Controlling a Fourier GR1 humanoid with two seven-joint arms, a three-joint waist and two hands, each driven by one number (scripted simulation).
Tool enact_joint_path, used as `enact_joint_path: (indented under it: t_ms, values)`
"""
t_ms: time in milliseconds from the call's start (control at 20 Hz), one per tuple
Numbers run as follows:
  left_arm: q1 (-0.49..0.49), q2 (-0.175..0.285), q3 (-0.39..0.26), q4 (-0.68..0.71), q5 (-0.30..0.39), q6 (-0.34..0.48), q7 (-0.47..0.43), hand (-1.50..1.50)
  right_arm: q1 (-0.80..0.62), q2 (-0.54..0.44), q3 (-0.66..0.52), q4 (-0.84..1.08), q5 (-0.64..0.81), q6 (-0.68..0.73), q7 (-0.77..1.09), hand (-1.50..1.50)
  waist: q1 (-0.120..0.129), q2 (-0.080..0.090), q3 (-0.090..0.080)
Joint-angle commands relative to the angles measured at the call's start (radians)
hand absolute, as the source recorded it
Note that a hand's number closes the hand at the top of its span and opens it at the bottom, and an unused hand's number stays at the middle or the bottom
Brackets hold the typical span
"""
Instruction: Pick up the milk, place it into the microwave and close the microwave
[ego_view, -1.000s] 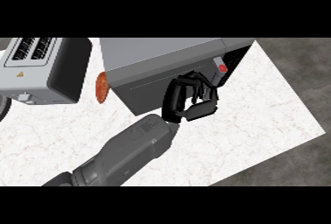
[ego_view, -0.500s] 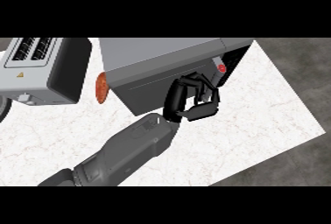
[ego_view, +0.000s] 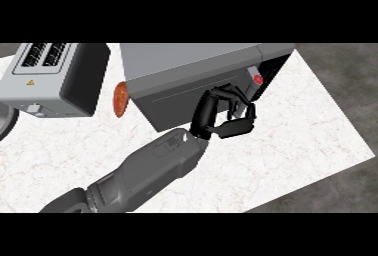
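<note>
1. Milk: I can see it nowhere in the head view, neither on the bare counter nor in the robot hand. My judgement is that it stands inside the microwave, behind the door. I cannot confirm this.
2. Microwave (ego_view: 188, 62): grey box at the rear centre of the counter. Its door (ego_view: 184, 102) faces me and looks shut or very nearly so, though I cannot tell whether it has latched. A light strip with a red round mark (ego_view: 258, 79), probably a button, runs along the door's right end.
3. Left robot hand (ego_view: 221, 112): fingers curled inward, with nothing visible inside them. It sits at the right end of the door, touching or just beside it, below the red mark. I read this placement as working the door's swinging edge, to press it home. The grey forearm enters from the lower left.
4. Right robot hand: not in view.
5. Orange round thing (ego_view: 120, 99): lies between the toaster and the microwave, partly hidden by the microwave's corner, and is out of the door's way.
6. Toaster (ego_view: 55, 75): left rear, well apart from the hand and plays no part in this step.
7. Counter (ego_view: 295, 145): white marbled top that carries all of the above.
</note>
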Motion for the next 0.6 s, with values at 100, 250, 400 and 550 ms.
enact_joint_path:
  t_ms: [100,250,400,550]
  values:
    - [0.038,0.002,0.061,0.153,0.072,0.072,0.043,1.5,0.019,-0.009,-0.028,-0.022,-0.023,-0.016,0.007,-1.5,0.039,0.005,-0.004]
    - [0.057,0.002,0.045,0.162,0.088,0.047,0.041,1.5,0.035,-0.019,-0.044,-0.039,-0.041,-0.015,0.013,-1.5,0.056,0.001,-0.005]
    - [0.05,0.003,0.041,0.169,0.104,0.028,0.042,-1.5,0.053,-0.022,-0.064,-0.045,-0.046,-0.022,0.017,-1.5,0.062,0.001,-0.005]
    - [0.051,0.002,0.028,0.169,0.116,0.018,0.032,-1.5,0.067,-0.028,-0.06,-0.06,-0.05,-0.023,0.029,-1.5,0.073,0.004,-0.005]
